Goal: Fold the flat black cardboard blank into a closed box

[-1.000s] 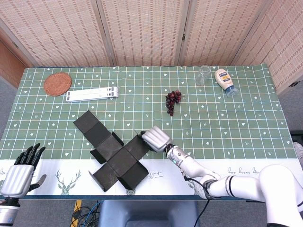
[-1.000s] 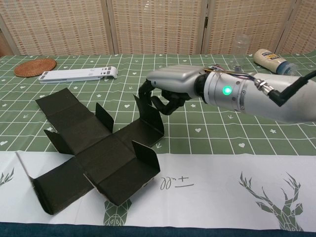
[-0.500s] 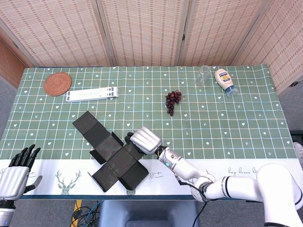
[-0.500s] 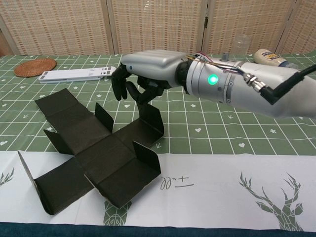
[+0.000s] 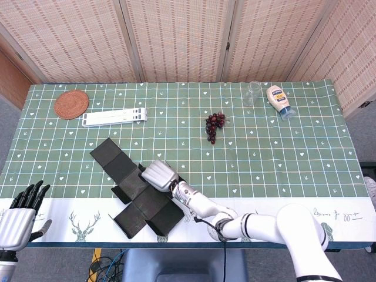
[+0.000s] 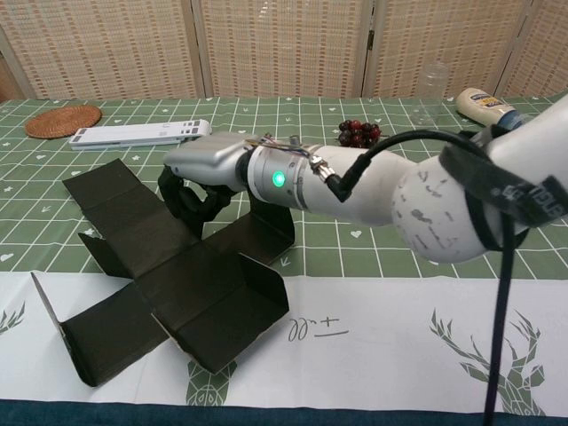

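Two hands show: the right hand (image 6: 197,177) curls its fingers around a raised flap of the black cardboard blank (image 6: 169,275); beside the blank, the left hand (image 5: 20,211) hangs released.

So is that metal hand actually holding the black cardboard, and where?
Cannot tell: the right hand curls over a small upright flap of the black cardboard; the left hand holds nothing.

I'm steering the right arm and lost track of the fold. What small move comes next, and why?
Probably curl the right hand around the small upright flap beside it and tip it inward. The black cardboard blank lies mostly flat, its flaps only half raised, and the left hand sits idle at the table's near edge.
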